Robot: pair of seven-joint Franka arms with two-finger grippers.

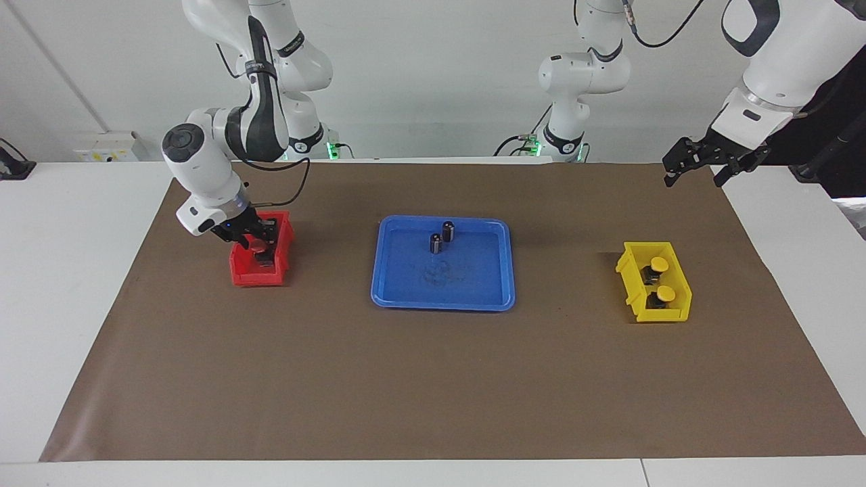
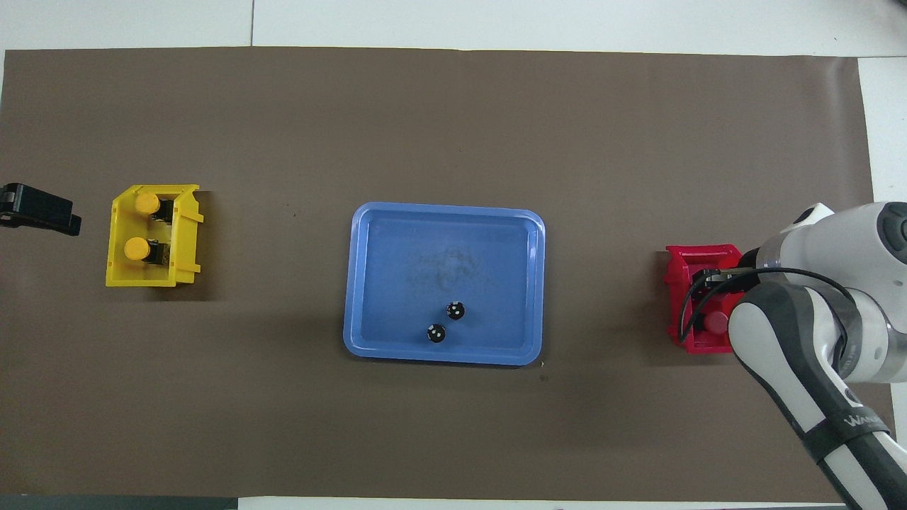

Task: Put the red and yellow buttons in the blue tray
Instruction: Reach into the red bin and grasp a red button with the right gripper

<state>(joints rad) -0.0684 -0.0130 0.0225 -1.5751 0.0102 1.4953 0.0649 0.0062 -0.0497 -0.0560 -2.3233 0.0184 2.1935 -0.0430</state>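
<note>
Jaws of the right gripper point(image 1: 256, 242) are down inside the red bin point(image 1: 262, 274) around a red button point(image 1: 258, 246), though a firm clamp cannot be told. The left gripper point(image 1: 697, 166) waits with jaws apart above the mat's edge. 2 yellow buttons point(image 1: 659, 264) sit in the yellow bin point(image 1: 632, 287); the blue tray point(image 1: 443, 299) holds 2 dark cylinders point(image 1: 448, 231).

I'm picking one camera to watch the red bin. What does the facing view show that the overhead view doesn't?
Facing only: both arms' bases.
Overhead only: one red button in the red bin, with the arm covering the rest.
Both: the right gripper down inside the red bin, blue tray holding two dark cylinders, yellow bin with two yellow buttons, and the left gripper waiting at the mat's edge.
</note>
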